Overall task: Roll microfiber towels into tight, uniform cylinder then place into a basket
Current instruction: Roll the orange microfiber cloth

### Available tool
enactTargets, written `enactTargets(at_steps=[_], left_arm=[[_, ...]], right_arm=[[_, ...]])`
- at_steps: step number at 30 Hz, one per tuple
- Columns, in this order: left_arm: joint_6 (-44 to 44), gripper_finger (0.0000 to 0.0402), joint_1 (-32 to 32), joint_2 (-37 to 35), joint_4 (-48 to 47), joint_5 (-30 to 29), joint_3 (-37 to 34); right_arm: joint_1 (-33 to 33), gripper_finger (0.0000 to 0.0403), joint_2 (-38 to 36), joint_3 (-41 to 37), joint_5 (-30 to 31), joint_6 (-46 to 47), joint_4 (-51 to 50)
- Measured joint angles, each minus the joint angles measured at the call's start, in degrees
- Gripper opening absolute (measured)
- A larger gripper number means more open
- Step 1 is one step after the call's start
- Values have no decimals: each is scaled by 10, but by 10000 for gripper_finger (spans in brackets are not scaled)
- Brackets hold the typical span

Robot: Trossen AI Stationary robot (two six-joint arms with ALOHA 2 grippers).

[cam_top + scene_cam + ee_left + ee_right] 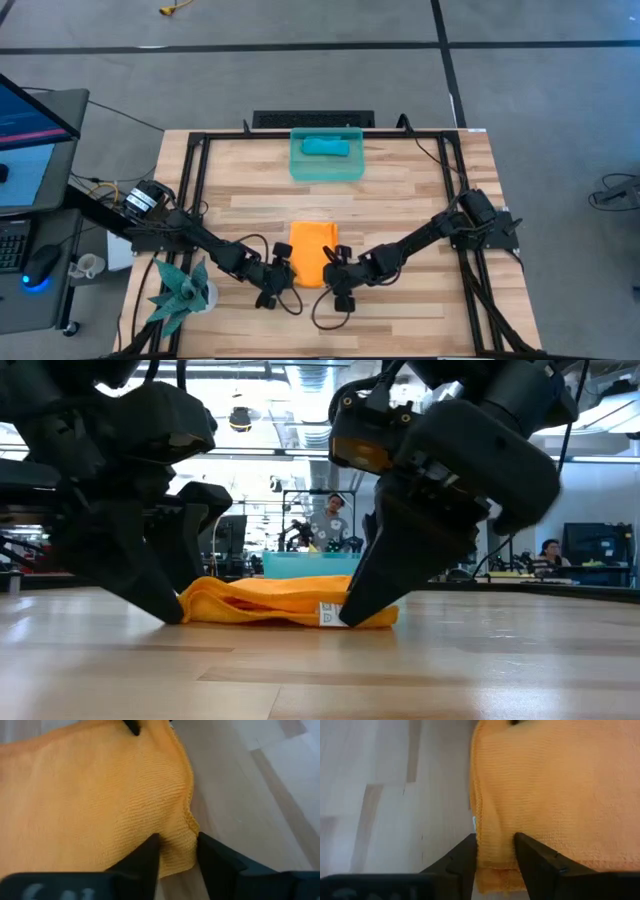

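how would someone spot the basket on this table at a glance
Start from the wooden table and look to its far edge, in the middle. The basket sits there, a see-through teal bin with low walls, holding a rolled blue towel, well away from the orange towel.

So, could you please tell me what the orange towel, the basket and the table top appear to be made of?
Orange towel: soft knitted cloth, probably microfiber; fine ribbed loops and a stitched hem show, matte.
Basket: translucent teal-green plastic, seemingly smooth; the wood shows faintly through its walls.
Table top: light wooden planks joined in strips, with visible grain and a slight sheen.
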Motion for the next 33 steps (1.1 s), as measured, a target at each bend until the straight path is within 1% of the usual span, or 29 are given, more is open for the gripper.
enactTargets(at_steps=[3, 5, 6, 7, 9, 11, 16, 18, 21, 24, 27, 29, 33], left_arm=[[-18, 70, 0, 0, -1, -4, 0], [-38, 30, -2, 0, -2, -4, 0], [-50, 16, -3, 0, -2, -2, 0], [-64, 10, -6, 0, -1, -1, 0], [-104, 11, -12, 0, 0, 2, 0], [-165, 13, -15, 0, 1, 8, 1], [-263, 4, -26, 1, 1, 39, 18], [-300, 4, -29, 1, -2, 52, 28], [-345, 6, -30, 1, -8, 91, 45], [-381, 6, -33, 1, -23, 122, 61], [-410, 6, -40, 1, -54, 123, 74], [-422, 6, -45, 1, -75, 120, 83], [-444, 6, -50, 1, -103, 91, 87]], right_arm=[[0, 129, 0, 0, 0, 40, -1], [2, 99, 0, 0, -3, 60, -1], [4, 83, 0, 0, -6, 67, -1], [7, 66, 0, 0, -10, 70, -1], [14, 32, 0, 1, -12, 80, 1], [23, 13, 0, 1, -12, 90, 2], [42, 23, 1, 8, -16, 127, 0], [49, 18, 2, 19, -21, 133, -4], [59, 8, 2, 38, -29, 144, -6], [67, 14, 2, 58, -41, 167, -13], [75, 15, 2, 73, -38, 185, -27], [76, 9, 2, 77, -31, 199, -38], [69, 9, 2, 77, -1, 246, -61]])
